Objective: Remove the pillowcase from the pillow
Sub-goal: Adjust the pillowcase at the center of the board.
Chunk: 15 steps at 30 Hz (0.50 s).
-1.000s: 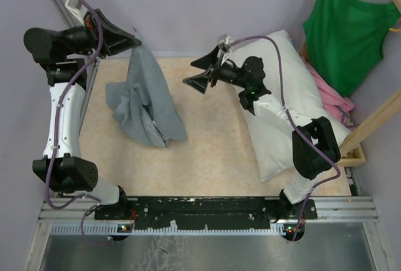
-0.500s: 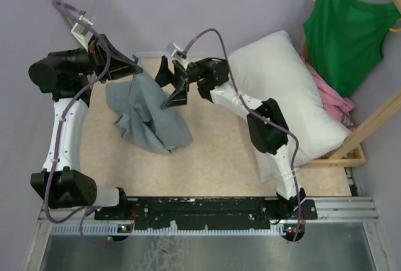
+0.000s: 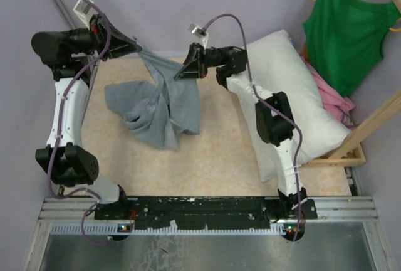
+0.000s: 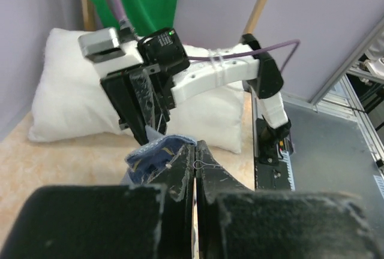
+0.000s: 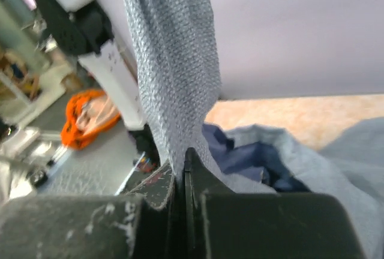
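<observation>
The pillowcase [image 3: 160, 105] is off the pillow, a crumpled grey-blue heap on the tan table [image 3: 213, 152] with its upper edge lifted. My left gripper [image 3: 140, 50] is shut on one raised corner, seen as dark blue cloth [image 4: 153, 154] beside the closed jaws [image 4: 196, 151]. My right gripper [image 3: 179, 74] is shut on a second spot of that edge, grey weave [image 5: 174, 61] rising from the closed jaws [image 5: 183, 158]. The cloth stretches between both grippers. The bare white pillow [image 3: 294, 89] lies along the right side under the right arm, apart from the pillowcase.
A green tank top [image 3: 348, 29] hangs at the back right over a pink garment [image 3: 332, 98] and a wooden frame [image 3: 373, 123]. The back wall stands close behind both grippers. The arms' base rail [image 3: 207, 208] runs along the near edge.
The right gripper, open beside the hanging pillowcase half a second ago, has shut on its upper edge and shifted right. The cloth is now spread between both grippers.
</observation>
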{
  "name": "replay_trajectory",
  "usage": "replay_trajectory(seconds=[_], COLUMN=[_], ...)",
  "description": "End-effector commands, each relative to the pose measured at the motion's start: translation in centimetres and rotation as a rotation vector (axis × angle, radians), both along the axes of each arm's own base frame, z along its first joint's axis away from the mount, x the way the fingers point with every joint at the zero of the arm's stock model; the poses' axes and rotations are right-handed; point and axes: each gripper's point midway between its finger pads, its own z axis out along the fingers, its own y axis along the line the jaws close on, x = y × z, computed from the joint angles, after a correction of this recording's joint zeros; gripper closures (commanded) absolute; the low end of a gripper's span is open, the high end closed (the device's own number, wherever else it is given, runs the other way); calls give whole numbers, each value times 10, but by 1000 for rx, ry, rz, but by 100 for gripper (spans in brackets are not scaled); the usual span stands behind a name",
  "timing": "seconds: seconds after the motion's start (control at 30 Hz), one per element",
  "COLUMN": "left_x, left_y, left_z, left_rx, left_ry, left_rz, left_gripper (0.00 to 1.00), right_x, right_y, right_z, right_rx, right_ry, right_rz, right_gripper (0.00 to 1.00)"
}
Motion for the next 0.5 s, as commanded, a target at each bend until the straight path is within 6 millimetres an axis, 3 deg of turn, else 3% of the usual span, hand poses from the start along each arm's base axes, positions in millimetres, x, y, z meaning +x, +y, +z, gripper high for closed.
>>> replay_trajectory(seconds=[0.0,0.03,0.1,0.13,0.23,0.3,0.37,0.4,0.47], left_x=[42,54,81,90,104,104,103,99,100], left_y=[5,7,12,14,6,-8,-20,-20,-7], left_z=[45,55,75,84,93,84,60,46,0], left_rx=[-71,-89,-133,-154,-203,-179,-118,-90,-52], left_ry=[-78,-80,-81,-84,-90,-115,-117,-108,-57], left_rz=[111,150,249,287,335,362,396,425,544], left_gripper=[100,100,100,100,100,100,100,100,100], right_x=[79,110,150,161,164,160,148,140,124], right_y=[-32,-33,-40,-43,-48,-48,-54,-55,-53], right_z=[47,41,26,40,60,68,74,71,44], right_rx=[43,-49,-280,-298,-377,-403,-431,-443,-465], right_ry=[-12,-7,-96,-151,-204,-273,-373,-416,-414], right_rz=[-374,-560,-927,-1021,-1195,-1332,-1546,-1639,-1767], right_gripper=[100,100,100,100,100,100,100,100,95])
